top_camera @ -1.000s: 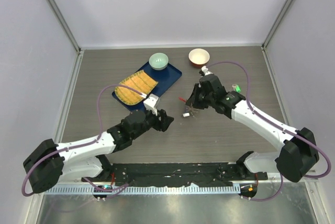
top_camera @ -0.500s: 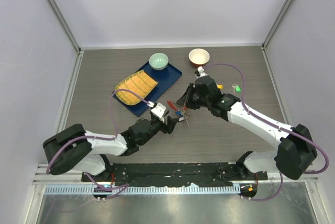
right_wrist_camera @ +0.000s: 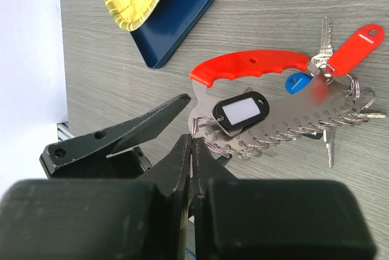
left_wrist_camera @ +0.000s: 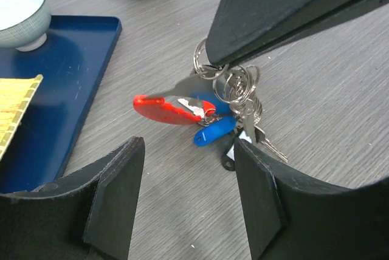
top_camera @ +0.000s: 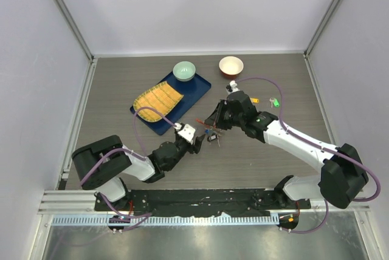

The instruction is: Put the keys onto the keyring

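Currently the keyring (left_wrist_camera: 226, 93) is clenched by the right tool (right_wrist_camera: 189, 141) at the table (top_camera: 243, 163) centre, faced closely by the released left tool (left_wrist_camera: 188, 157).

Blue tray (top_camera: 201, 85), yellow mat (top_camera: 158, 99), green bowl (top_camera: 184, 70), red bowl (top_camera: 231, 65)

Shiny metal keyring (left_wrist_camera: 203, 107) (part glossy red plastic).

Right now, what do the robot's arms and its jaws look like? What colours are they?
Both the left arm and the right arm have smooth white tube-shaped links joined by chunky black rounded joints. A thin purple cable loops along each one. The right arm shows a tiny green light. At the ends sit black jaws, flat and wedge-shaped.
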Robot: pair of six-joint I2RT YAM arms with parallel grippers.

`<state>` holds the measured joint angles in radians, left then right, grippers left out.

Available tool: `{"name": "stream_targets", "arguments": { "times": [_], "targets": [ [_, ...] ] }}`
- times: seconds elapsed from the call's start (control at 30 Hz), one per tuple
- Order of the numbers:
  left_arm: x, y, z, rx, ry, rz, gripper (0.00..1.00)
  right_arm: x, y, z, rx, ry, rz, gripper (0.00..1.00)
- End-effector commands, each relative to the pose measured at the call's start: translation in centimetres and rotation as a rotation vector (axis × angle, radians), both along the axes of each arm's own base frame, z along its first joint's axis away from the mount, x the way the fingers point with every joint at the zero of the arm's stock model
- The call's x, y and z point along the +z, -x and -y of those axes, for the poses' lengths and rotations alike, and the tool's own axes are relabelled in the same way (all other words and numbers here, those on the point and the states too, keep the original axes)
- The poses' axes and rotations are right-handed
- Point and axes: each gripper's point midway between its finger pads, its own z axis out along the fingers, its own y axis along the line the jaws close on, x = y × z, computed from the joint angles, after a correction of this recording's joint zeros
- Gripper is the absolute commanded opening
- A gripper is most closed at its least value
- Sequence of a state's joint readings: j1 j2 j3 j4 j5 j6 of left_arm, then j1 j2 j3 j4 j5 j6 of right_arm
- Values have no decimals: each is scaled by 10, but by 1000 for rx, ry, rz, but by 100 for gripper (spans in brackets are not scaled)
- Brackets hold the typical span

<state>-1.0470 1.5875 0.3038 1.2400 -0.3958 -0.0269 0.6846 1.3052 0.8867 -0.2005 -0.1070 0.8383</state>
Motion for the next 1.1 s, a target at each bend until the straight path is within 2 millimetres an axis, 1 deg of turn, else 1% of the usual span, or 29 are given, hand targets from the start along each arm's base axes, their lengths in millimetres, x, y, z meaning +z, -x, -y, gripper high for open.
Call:
{"name": "stream_targets", "arguments": {
  "times": [0.0, 0.07, 0.1, 0.13, 0.17, 0.2, 0.23, 0.27, 0.3, 0.33, 0.37, 0.43, 0.5, 0.53, 0.6, 0.63, 0.67, 0.7, 0.73, 0.77, 0.8, 0.83, 0.87, 0.9, 0.93, 0.97, 1.0, 1.03, 1.07],
  "targets": [
    [80, -7, -6, 58, 263, 176, 64, 9, -1, -7, 27, -37, 42, 9],
    [76, -2, -10, 51, 291, 143, 64, -2, 2, -8, 56, -17, 27, 11],
    [69, 4, -17, 48, 314, 104, 64, -8, 3, -9, 71, -12, 21, 11],
    [67, 7, -21, 45, 335, 80, 64, -19, 5, -11, 97, 12, 3, 11],
    [53, 13, -30, 54, 321, 43, 64, -26, 9, -15, 130, 18, -19, 11],
    [49, 16, -34, 60, 330, 24, 64, -33, 12, -17, 146, 33, -34, 11],
    [58, 23, -37, 56, 381, 10, 64, -39, 17, -22, 169, 43, -40, 11],
    [45, 28, -43, 62, 345, -22, 64, -54, 20, -26, 188, 72, -62, 11],
    [46, 29, -48, 89, 350, -34, 64, -58, 20, -29, 192, 81, -60, 11],
    [59, 35, -49, 81, 396, -40, 65, -64, 22, -32, 199, 92, -69, 11],
    [42, 36, -48, 94, 304, -99, 66, -72, 26, -41, 223, 104, -75, 11],
    [37, 35, -52, 135, 245, -167, 70, -81, 27, -46, 221, 124, -78, 11],
    [35, 36, -63, 181, 199, -207, 70, -90, 28, -55, 225, 128, -83, 13],
    [36, 36, -67, 197, 204, -203, 71, -92, 27, -57, 223, 130, -82, 17],
    [32, 37, -73, 216, 230, -232, 72, -97, 24, -62, 227, 130, -81, 21],
    [29, 38, -74, 225, 230, -247, 72, -96, 23, -64, 236, 130, -78, 28],
    [22, 39, -75, 239, 231, -283, 72, -93, 21, -67, 240, 127, -71, 32],
    [20, 39, -76, 252, 231, -298, 73, -90, 20, -68, 253, 129, -57, 41],
    [13, 40, -79, 270, 215, -315, 73, -84, 17, -70, 255, 127, -39, 44],
    [12, 39, -79, 283, 224, -329, 73, -81, 16, -69, 255, 135, -33, 47],
    [8, 40, -78, 294, 237, -353, 73, -77, 14, -68, 254, 140, -18, 53],
    [5, 40, -78, 300, 234, -366, 73, -63, 10, -68, 259, 139, 25, 55],
    [6, 41, -74, 289, 239, -375, 73, -59, 7, -62, 248, 164, 46, 57],
    [0, 41, -71, 285, 220, -391, 73, -55, 4, -58, 238, 181, 66, 59],
    [-2, 42, -68, 278, 211, -402, 72, -41, -3, -51, 223, 195, 113, 61],
    [3, 41, -60, 262, 215, -413, 72, -41, -8, -39, 193, 238, 119, 62],
    [0, 42, -54, 250, 201, -428, 72, -38, -10, -33, 187, 249, 125, 66],
    [-7, 42, -48, 245, 178, -450, 72, -37, -21, -18, 140, 282, 142, 66],
    [-2, 40, -39, 235, 191, -460, 71, -32, -22, -8, 136, 303, 157, 67]
  ]
}}
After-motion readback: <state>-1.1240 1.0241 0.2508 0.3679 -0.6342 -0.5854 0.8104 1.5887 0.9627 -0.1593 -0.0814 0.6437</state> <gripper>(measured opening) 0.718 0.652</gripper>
